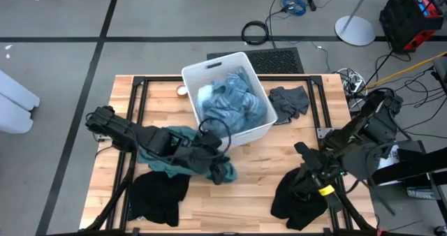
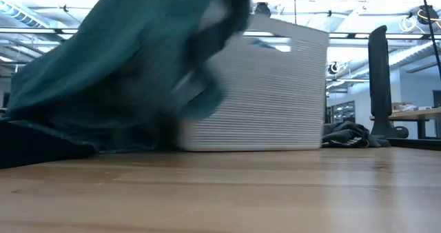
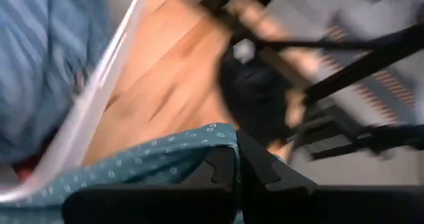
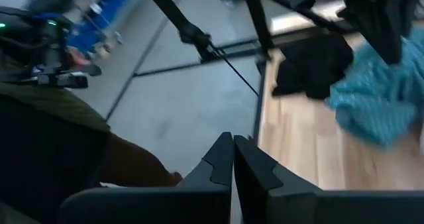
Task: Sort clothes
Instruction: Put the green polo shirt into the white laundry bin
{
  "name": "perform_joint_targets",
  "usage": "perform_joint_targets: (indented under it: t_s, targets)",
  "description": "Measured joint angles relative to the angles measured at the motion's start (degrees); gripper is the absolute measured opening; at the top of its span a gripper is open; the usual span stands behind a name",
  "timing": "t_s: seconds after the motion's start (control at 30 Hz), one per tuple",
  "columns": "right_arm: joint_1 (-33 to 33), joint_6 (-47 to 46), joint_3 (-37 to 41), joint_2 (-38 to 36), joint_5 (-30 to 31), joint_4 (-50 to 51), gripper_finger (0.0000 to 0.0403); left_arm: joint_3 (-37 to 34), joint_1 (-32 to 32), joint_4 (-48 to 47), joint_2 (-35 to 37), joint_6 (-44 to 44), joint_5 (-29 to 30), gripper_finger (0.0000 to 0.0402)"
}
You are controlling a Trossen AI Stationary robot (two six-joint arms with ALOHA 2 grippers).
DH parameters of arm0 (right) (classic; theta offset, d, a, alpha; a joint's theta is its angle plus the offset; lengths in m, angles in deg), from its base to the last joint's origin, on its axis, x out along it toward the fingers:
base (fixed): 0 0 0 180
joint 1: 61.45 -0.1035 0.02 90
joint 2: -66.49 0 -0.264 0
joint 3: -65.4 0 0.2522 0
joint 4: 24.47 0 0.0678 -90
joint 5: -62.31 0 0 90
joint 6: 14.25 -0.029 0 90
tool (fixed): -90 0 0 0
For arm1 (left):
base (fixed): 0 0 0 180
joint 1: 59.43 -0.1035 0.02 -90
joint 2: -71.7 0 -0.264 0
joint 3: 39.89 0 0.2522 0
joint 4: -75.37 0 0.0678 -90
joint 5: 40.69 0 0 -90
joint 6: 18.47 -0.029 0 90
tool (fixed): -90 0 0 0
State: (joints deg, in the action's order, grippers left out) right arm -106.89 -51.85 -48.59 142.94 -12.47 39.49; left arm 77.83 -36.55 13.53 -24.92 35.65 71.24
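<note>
Where the tabletop's (image 1: 230, 201) near edge runs, two black garments are seen: one black heap (image 1: 159, 196) near the near-left corner and another black heap (image 1: 299, 197) toward the near-right, partly covered by the right arm. The right gripper (image 1: 302, 152) is held high above the second heap, its fingers (image 4: 222, 159) pressed together with nothing between them in the right wrist view.

Slightly farther in, left of the middle, a teal garment (image 1: 167, 156) is spread beneath the left arm, and part of it is bunched at the left gripper (image 1: 222, 172). In the left wrist view the fingers (image 3: 222, 168) are closed, and a fold of dotted teal cloth (image 3: 159, 161) lies right against them, apparently pinched between them. In the low view the same teal fabric (image 2: 117, 61) hangs across the front of the white bin (image 2: 269, 95).

The white bin (image 1: 209, 68) stands beyond the teal garment, near the middle of the far edge, and is filled with light blue and blue-white striped clothes (image 1: 234, 100). Just beside the bin's right wall, a dark grey garment (image 1: 290, 100) lies on the tabletop close to the far edge. A small round pale object (image 1: 181, 91), too small to identify, sits by the bin's left wall.
</note>
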Motion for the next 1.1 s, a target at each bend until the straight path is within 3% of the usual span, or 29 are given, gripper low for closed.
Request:
perform_joint_targets:
  t_s: [0.3, 0.63, 0.73, 0.97, 1.03, 1.1]
  targets:
    - [-1.2, 7.5, 0.0, -2.2, 0.1, -10.1, 0.0, 4.3, -1.9, 15.6, 0.0, -8.1, -0.3, 0.0008]
    - [-3.9, 7.2, 0.0, -3.0, 6.2, -9.1, 0.0, 4.9, -2.9, 7.3, 0.0, -5.3, 0.9, 0.001]
    - [-3.9, -0.4, 0.0, -2.5, 8.9, -1.9, 0.0, 4.9, -2.7, 6.7, 0.0, -5.1, 0.8, 0.001]
    - [-3.8, -32.1, 2.4, -0.9, 11.7, 35.0, 0.0, 4.9, 0.2, 4.2, 3.7, -6.8, -2.5, 0.001]
    - [-3.8, -39.5, 5.1, -1.2, 11.7, 40.0, 0.0, 4.9, 1.3, 1.9, 5.8, -6.5, -2.3, 0.001]
    - [-3.8, -41.4, 8.9, -2.6, 11.7, 38.8, 0.0, 4.9, 2.4, 0.0, 7.7, -6.0, -1.2, 0.001]
